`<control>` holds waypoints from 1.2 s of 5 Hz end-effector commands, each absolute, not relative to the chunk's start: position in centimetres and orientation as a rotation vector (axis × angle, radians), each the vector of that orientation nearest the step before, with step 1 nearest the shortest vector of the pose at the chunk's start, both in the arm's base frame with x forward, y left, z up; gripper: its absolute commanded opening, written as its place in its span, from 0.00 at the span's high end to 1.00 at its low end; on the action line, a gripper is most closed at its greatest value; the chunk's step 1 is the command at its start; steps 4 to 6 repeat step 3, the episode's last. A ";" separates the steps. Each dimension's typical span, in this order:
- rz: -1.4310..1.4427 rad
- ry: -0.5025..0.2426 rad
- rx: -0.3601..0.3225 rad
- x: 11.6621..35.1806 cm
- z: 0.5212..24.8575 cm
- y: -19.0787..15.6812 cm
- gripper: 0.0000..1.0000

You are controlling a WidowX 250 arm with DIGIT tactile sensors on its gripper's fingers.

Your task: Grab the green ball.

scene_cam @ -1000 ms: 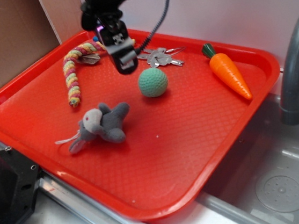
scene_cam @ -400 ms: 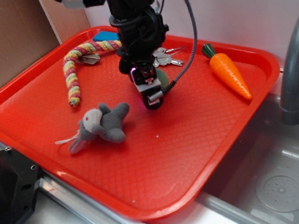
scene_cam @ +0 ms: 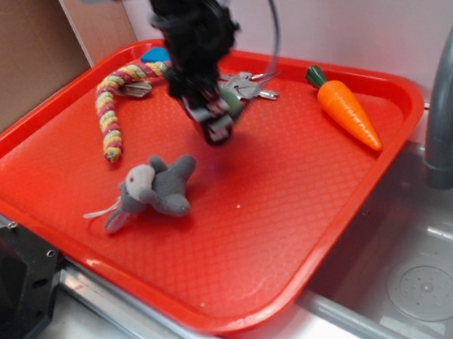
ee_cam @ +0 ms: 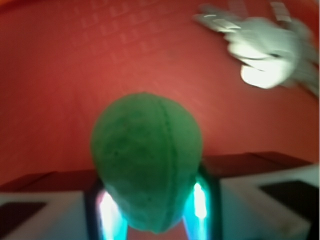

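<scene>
The green ball (ee_cam: 147, 165) fills the middle of the wrist view, squeezed into an egg shape between my two fingers. My gripper (ee_cam: 150, 212) is shut on it, and the lit pads (ee_cam: 199, 202) press its sides. From outside, the gripper (scene_cam: 223, 117) hangs just above the red tray (scene_cam: 297, 210), near its back middle. There only a sliver of the green ball (scene_cam: 234, 103) shows behind the black fingers. The arm hides the rest of it.
On the tray lie a grey plush mouse (scene_cam: 153, 190), a striped rope toy (scene_cam: 107, 109), metal keys (scene_cam: 247, 87), an orange toy carrot (scene_cam: 349, 110) and a blue piece (scene_cam: 154, 55). A grey faucet (scene_cam: 446, 87) and sink (scene_cam: 423, 282) are at the right.
The gripper came down from the tray's back onto the ball and shut on it. Since 0.4 s ago it has risen and shifted slightly back-left, carrying the ball.
</scene>
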State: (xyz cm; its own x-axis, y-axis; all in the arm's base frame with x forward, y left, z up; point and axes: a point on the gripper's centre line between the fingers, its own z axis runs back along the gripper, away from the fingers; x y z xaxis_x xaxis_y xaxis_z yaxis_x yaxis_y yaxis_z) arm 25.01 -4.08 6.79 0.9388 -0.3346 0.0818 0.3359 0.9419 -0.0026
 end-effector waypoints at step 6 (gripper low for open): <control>0.048 -0.042 -0.002 12.6 21.9 -0.9 1.00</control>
